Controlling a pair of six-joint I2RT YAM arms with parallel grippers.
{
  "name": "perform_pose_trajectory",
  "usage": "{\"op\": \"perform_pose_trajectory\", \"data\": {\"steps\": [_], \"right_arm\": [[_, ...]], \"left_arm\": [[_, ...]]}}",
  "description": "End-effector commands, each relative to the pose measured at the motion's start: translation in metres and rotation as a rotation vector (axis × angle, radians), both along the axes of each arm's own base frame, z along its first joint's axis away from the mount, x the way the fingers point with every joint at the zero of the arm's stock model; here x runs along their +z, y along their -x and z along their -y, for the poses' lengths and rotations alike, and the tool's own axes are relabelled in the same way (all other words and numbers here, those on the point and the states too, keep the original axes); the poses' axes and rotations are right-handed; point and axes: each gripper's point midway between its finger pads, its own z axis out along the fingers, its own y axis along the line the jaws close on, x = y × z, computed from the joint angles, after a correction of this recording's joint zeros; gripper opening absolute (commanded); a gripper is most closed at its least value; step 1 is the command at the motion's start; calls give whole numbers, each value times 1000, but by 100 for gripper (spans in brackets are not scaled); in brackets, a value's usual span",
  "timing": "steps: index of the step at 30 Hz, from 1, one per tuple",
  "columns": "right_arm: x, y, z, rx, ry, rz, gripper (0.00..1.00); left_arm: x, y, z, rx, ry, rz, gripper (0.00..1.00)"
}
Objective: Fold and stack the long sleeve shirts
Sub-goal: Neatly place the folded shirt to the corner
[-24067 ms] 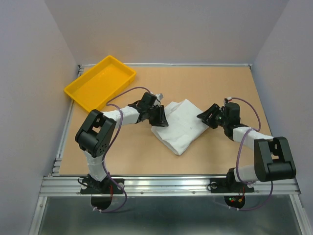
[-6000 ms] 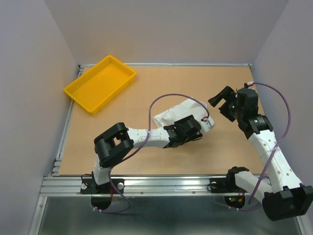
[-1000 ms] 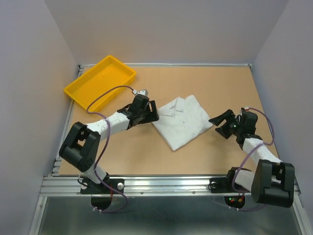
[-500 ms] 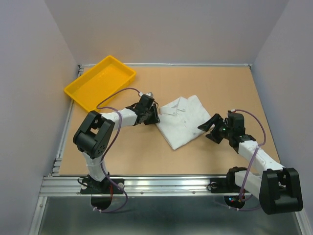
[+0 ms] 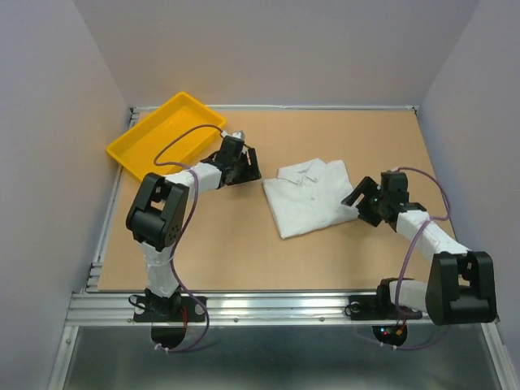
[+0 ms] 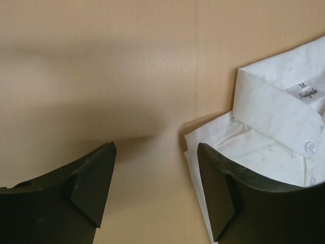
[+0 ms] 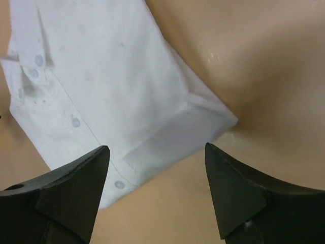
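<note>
Item: white long-sleeve shirt (image 5: 307,197), folded, collar (image 6: 274,107) up, bench (image 5: 244,244) ctr. L end effector (image 6: 155,195) released, just beside collar. R end effector (image 7: 155,193) released, over shirt corner. Yellow tray (image 5: 166,138) far-left bench corner.

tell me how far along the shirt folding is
Done: the shirt lies folded in a neat rectangle, collar up, on the table. In hand: nothing; the left gripper and right gripper both stand open beside it. Left: stacking, though only this one shirt shows.
</note>
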Motion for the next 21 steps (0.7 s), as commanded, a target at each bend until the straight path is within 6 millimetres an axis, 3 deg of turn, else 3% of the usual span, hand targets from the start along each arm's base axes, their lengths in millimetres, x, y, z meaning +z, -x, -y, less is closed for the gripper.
{"op": "perform_pose_trajectory", "data": {"steps": [1,3,5,6,8,9,10,16,21], "right_arm": [[39,-45,23,68,162,108,80],[52,-59,26,93,199,128,79],[45,-67,24,133,202,106,78],[50,-76,30,127,203,110,76],[33,-81,26,185,194,67,73],[31,-84,25,199,192,60,70],[32,-89,23,215,193,66,67],[9,-94,27,267,226,15,56],[-8,-88,16,338,202,-21,55]], "left_arm": [[58,7,-15,-11,15,119,81],[76,16,-23,-4,21,157,82],[73,29,-34,-5,-6,160,82],[86,34,-38,-10,-2,192,82],[80,46,-50,-26,-37,199,82],[87,51,-54,-30,-42,225,82],[79,58,-60,-35,-57,214,82],[89,74,-78,-67,-97,282,82],[103,76,-89,-65,-139,331,82]]}}
